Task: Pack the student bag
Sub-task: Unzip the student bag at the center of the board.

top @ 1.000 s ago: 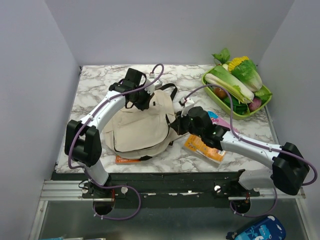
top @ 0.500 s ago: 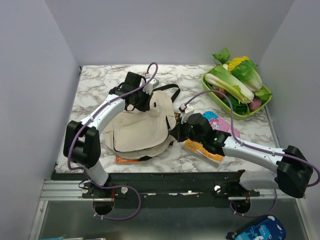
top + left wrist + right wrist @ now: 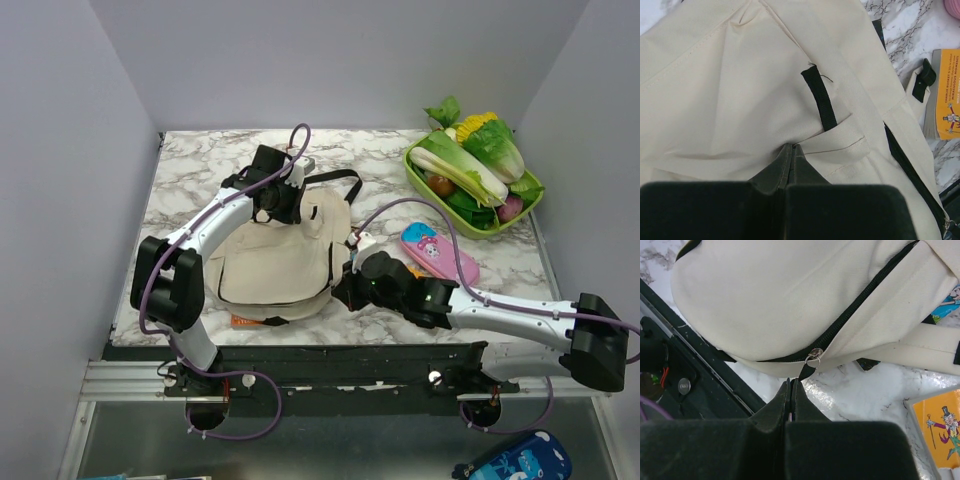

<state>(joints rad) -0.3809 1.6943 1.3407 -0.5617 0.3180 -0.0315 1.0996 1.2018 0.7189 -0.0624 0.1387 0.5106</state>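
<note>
The student bag (image 3: 268, 262) lies flat on the marble table, cream with a black zipper (image 3: 860, 300) along its side. My left gripper (image 3: 276, 203) is at the bag's far end, shut on a pinched fold of cream fabric (image 3: 830, 142) beside a short black strap (image 3: 819, 97). At the bag's near right corner my right gripper (image 3: 345, 291) is shut on the black zipper pull tab (image 3: 806, 371), which hangs from the slider ring (image 3: 814, 355). The teeth behind the slider look closed.
An orange book (image 3: 936, 431) lies on the table right of the bag, mostly hidden under my right arm from above. Another orange book (image 3: 250, 321) pokes out under the bag's near edge. A pink pencil case (image 3: 440, 252) and a green tray (image 3: 530, 205) of vegetables lie to the right.
My right gripper has moved left and toward the near edge along the bag's side, drawing the zipper pull with it. The bag's right side has flattened. The left gripper has hardly moved.
</note>
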